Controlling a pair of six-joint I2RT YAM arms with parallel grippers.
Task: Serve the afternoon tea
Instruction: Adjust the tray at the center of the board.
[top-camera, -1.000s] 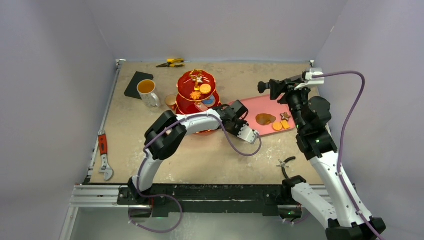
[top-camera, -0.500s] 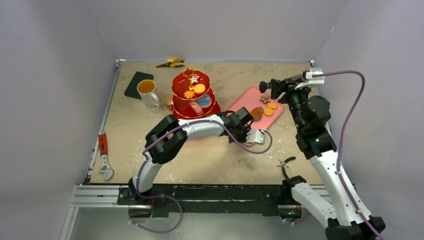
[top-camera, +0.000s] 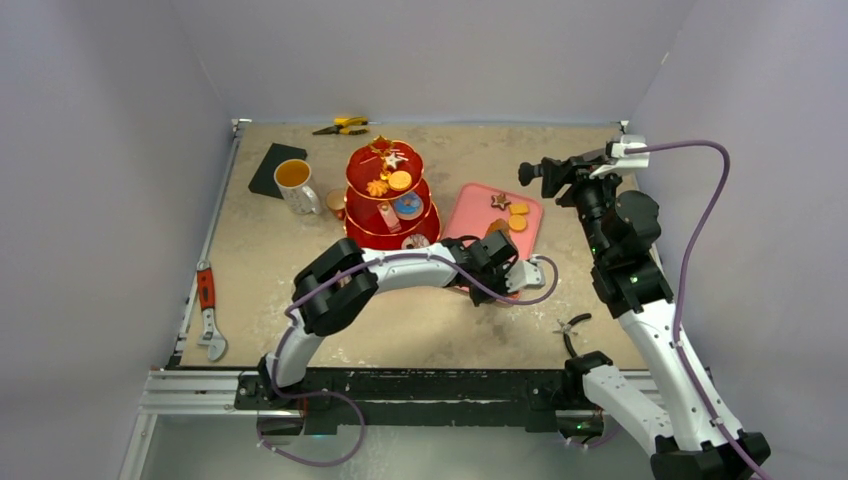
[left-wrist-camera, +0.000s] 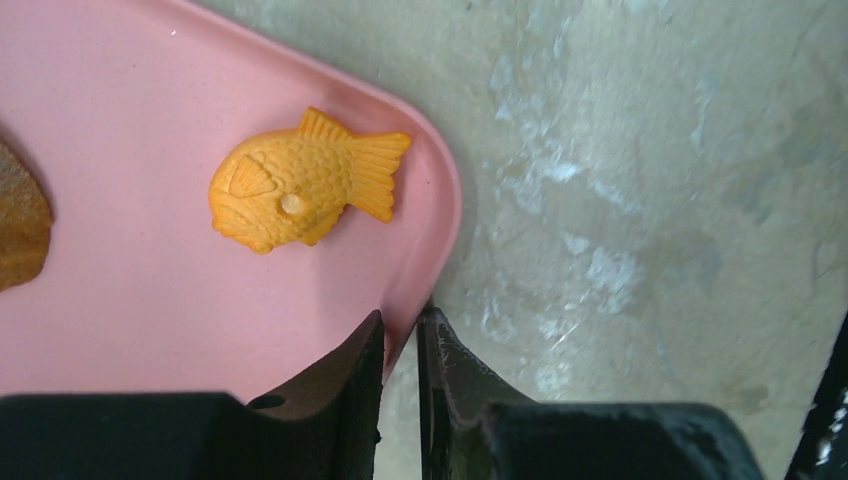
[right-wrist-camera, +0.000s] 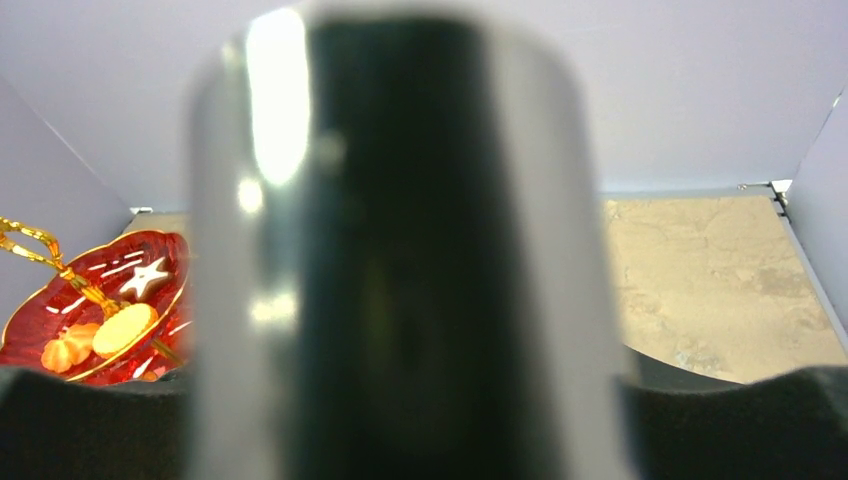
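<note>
A: Gripping the pink tray (left-wrist-camera: 120, 300) by its corner rim with the left hand (left-wrist-camera: 400, 318), one finger inside the lip, one outside, pinched together on the plastic. Worth worrying about?

B: Plenty. Thin rim, narrow bite: could slip off mid-drag. Could also tip the tray and send the fish biscuit (left-wrist-camera: 300, 185) sliding, loose just beside the fingers. Pushed further, might knock the tray's far corner into the red three-tier stand (top-camera: 360, 225), near it now, and rock the pastries off the tiers.

A: And the right hand (top-camera: 535, 172)?

B: Raised above the desk (top-camera: 420, 320) beyond the tray, part open around a shiny cylinder (right-wrist-camera: 400, 250), filling the wrist view. Let go from there, would likely land among the round biscuits (top-camera: 515, 215) at the tray's far end.

A: Rest of the tea?

B: White mug (top-camera: 295, 185) of amber tea standing left of the stand, well apart from both hands.

A: Changed from a second ago?

B: Yes. Tray then lying farther right, long side across, below the right hand. Now swung end-on and pulled left, close to the stand. Biscuits carried along, ending up toward the far end. Left arm drawn back toward the desk's near edge. Right arm, stand and mug much as before.
</note>
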